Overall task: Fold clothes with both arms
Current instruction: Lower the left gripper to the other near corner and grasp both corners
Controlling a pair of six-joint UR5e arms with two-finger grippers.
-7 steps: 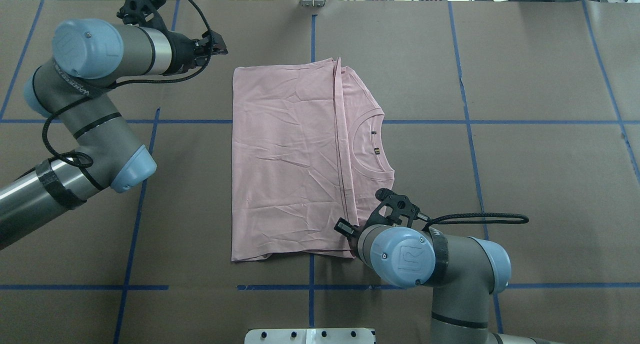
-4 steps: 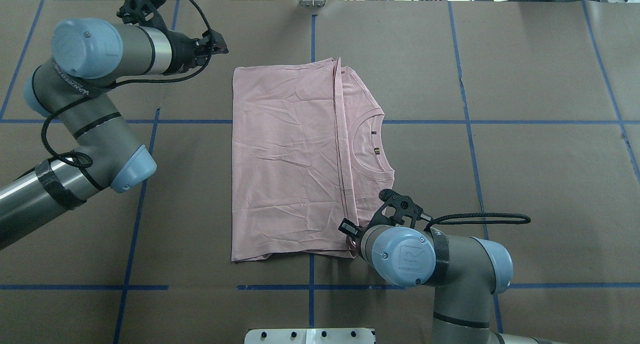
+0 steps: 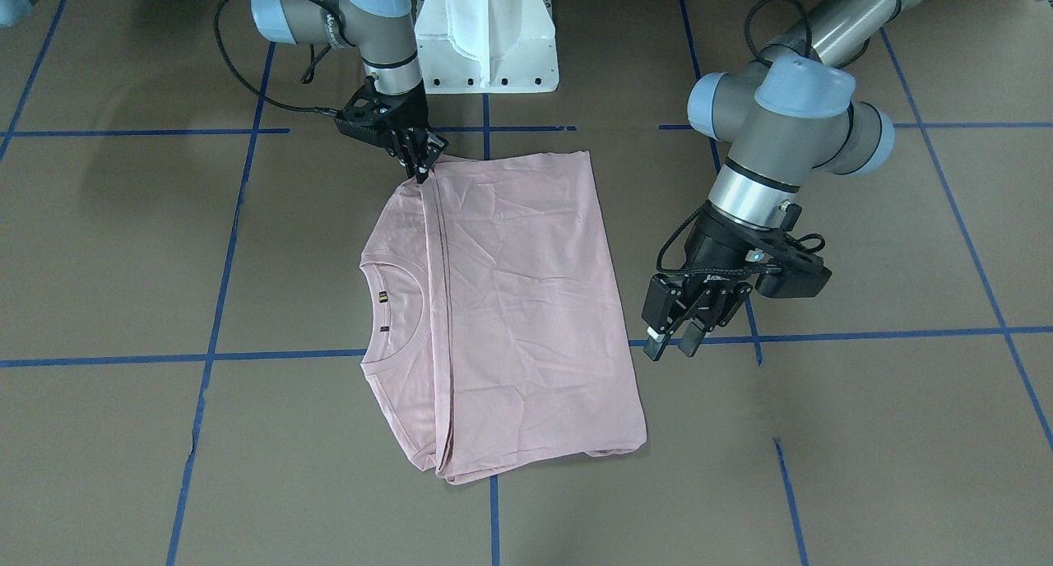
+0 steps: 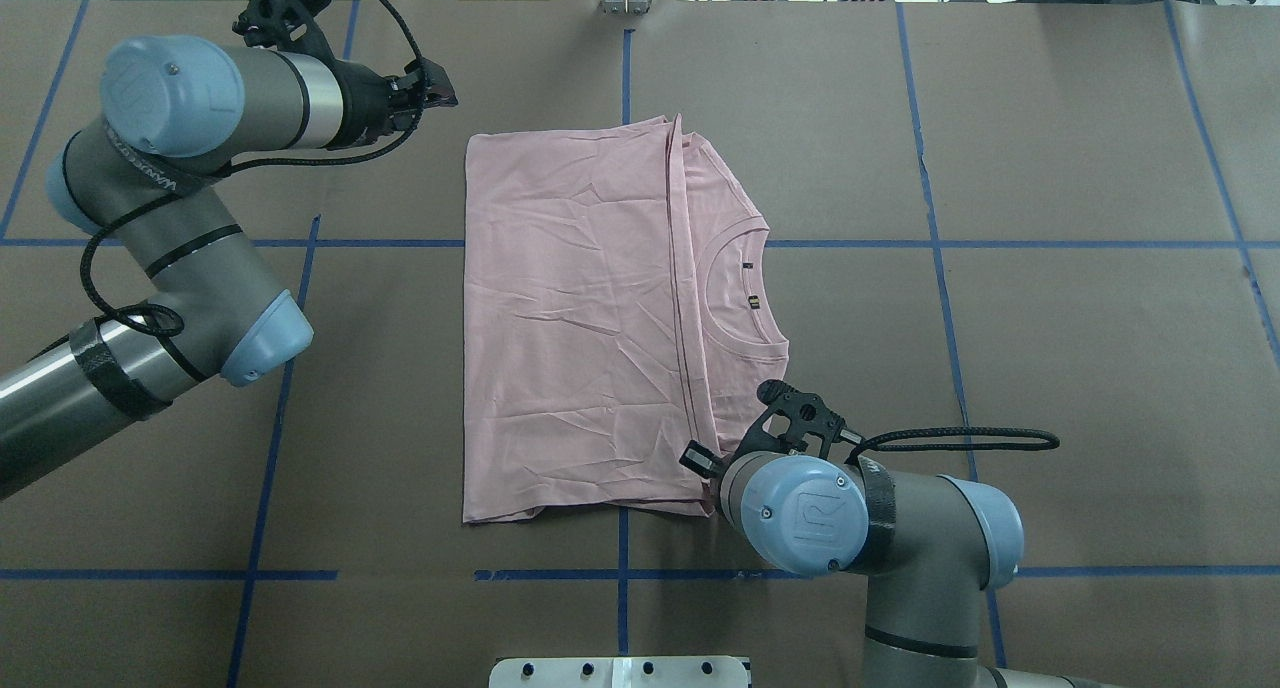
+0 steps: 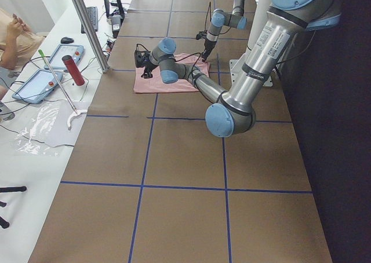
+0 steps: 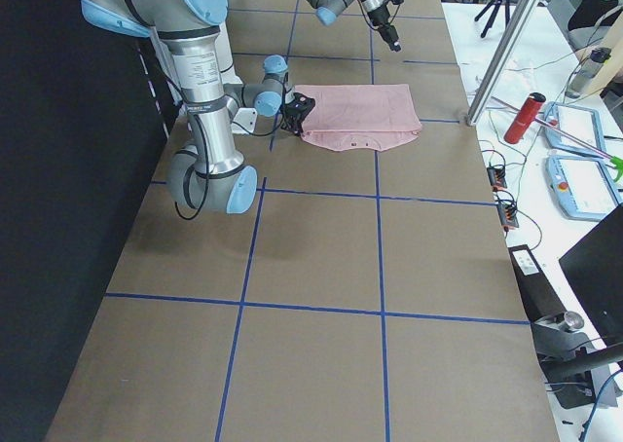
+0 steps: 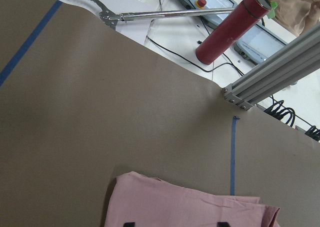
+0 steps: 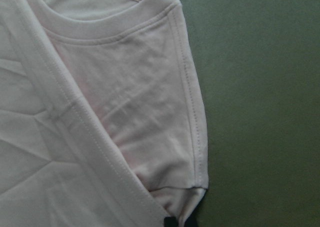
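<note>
T-shirt (image 3: 526,303) lies flat mid-table, part folded. The body is doubled over and the collar (image 3: 393,303) is exposed on the right arm's side.

Handling, judged by look:
- Thin cotton knit: light, limp, no stiffness, so it should sag from any single pinch.
- Layers may slide on each other, so the fold could slip if dragged.
- Not fragile.
- Best holds are likely corners and hemmed edges, all layers together, at two points so the edge stays straight.

Right gripper (image 3: 421,169): jaws pressed together on the shirt corner nearest the base (image 3: 485,31), at the fold line. The wrist view shows hem cloth between the tips.

Left gripper (image 3: 673,345): jaws spread and empty, hovering off the far corner on the side away from the collar, not touching the cloth.

Surface: the table (image 3: 864,434) has a matte brown cover with blue tape lines (image 3: 206,356). Cloth would probably drag rather than glide, so lift, don't slide.

Room: a red bottle (image 7: 230,27) and a frame post (image 7: 275,77) stand past the far edge, well apart from the shirt.
</note>
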